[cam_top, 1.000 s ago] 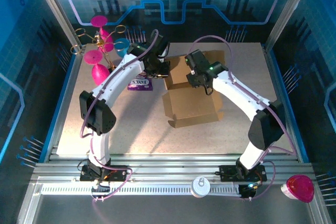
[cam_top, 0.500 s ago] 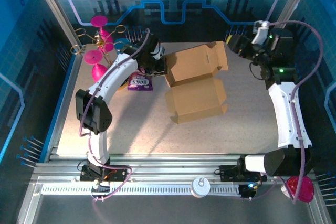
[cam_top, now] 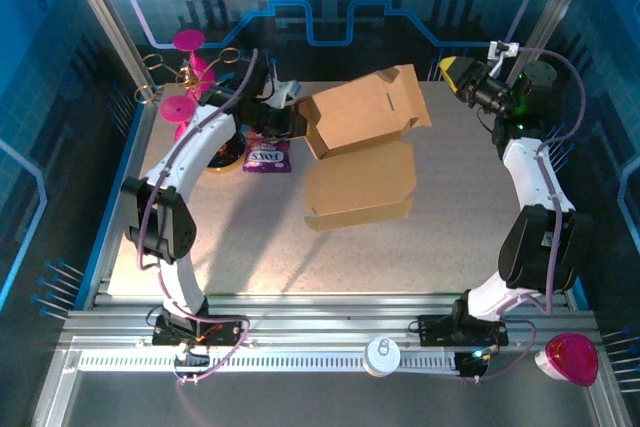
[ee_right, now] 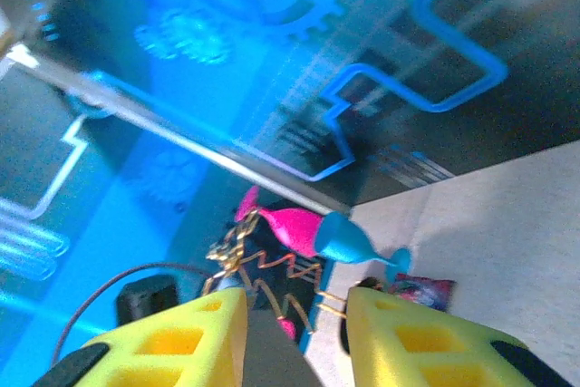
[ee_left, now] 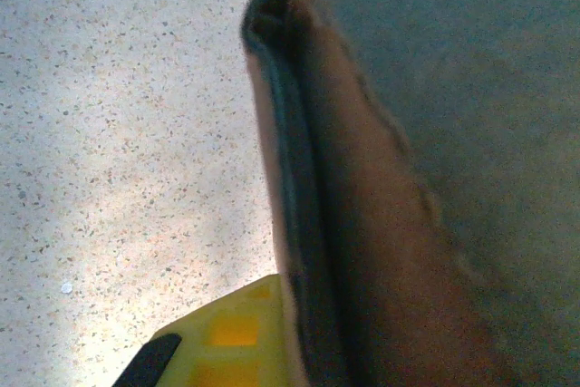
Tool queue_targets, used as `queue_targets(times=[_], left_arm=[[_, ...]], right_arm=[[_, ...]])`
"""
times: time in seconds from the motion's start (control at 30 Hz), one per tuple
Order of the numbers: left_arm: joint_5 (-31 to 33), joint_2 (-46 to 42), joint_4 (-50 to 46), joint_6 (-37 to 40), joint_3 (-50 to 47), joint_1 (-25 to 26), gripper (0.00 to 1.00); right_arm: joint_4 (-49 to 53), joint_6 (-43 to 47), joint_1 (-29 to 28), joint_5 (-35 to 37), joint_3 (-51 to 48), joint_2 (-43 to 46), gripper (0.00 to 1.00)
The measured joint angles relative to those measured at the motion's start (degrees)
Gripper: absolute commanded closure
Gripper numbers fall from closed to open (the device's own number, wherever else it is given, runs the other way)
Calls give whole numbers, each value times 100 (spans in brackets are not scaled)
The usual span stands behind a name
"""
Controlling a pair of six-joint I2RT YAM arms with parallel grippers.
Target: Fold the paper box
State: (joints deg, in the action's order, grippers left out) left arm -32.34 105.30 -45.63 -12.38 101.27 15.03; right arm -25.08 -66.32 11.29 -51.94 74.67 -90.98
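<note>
At eleven o'clock, left fingers point(ee_left: 231, 337) clamp the lifted box point(cam_top: 360, 137); right fingers point(ee_right: 181, 342), apart and empty, have retreated toward two o'clock, so folding seems paused.

packet point(cam_top: 267, 157) lies left of the paper box point(cam_top: 362, 179)

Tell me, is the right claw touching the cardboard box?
Apart. In the top view the right gripper sits well right of the paper box, with bare table between them.

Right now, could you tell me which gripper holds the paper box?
The left gripper, shut on the paper box at its left edge; the right gripper hangs apart, open, holding nothing.
</note>
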Motion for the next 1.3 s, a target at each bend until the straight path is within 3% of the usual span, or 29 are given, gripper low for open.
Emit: queue_targets(times=[0.17,0.47,0.9,1.3], left_arm=[[-382,-4,98,175,-127,-243,100],[-811,-4,92,317,-127,-297,100],[-872,26,-61,354,-81,-297,100],[-848,68,-190,356,24,-297,100]], right_arm=[[-1058,-555,-400,-616,-155,-90,60],[-1040,-297,-680,-1178,-258,-90,56],[-450,321,-898,-1320,-201,-87,48],[-1086,-94,-931,-1307,-179,-35,44]])
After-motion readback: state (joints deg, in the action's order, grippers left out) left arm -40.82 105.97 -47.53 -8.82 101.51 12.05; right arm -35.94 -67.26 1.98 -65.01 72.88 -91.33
